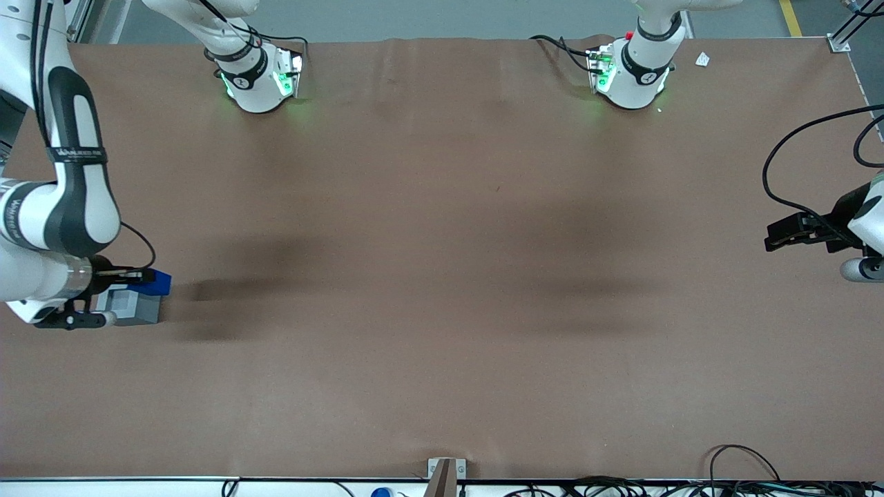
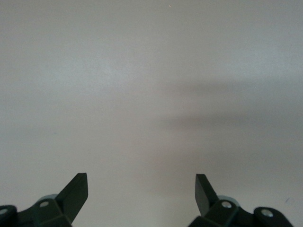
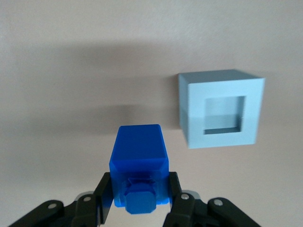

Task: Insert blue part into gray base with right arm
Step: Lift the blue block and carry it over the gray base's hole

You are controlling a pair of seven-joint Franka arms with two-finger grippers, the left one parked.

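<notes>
The blue part [image 3: 139, 156] is held between the black fingers of my right gripper [image 3: 140, 194], which is shut on it; its narrower stud [image 3: 140, 198] points toward the wrist camera. In the front view the gripper [image 1: 141, 277] holds the blue part [image 1: 160, 281] above the table at the working arm's end, just over the gray base [image 1: 131, 306]. The gray base [image 3: 220, 108] is a light gray cube with a square socket [image 3: 225, 115] showing. It sits on the table beside the held part, apart from it.
The brown table [image 1: 442, 276] stretches toward the parked arm's end. Two arm feet [image 1: 259, 79] [image 1: 632, 76] stand along the table edge farthest from the front camera. Cables [image 1: 794, 166] lie near the parked arm. A small bracket [image 1: 445, 473] sits at the near edge.
</notes>
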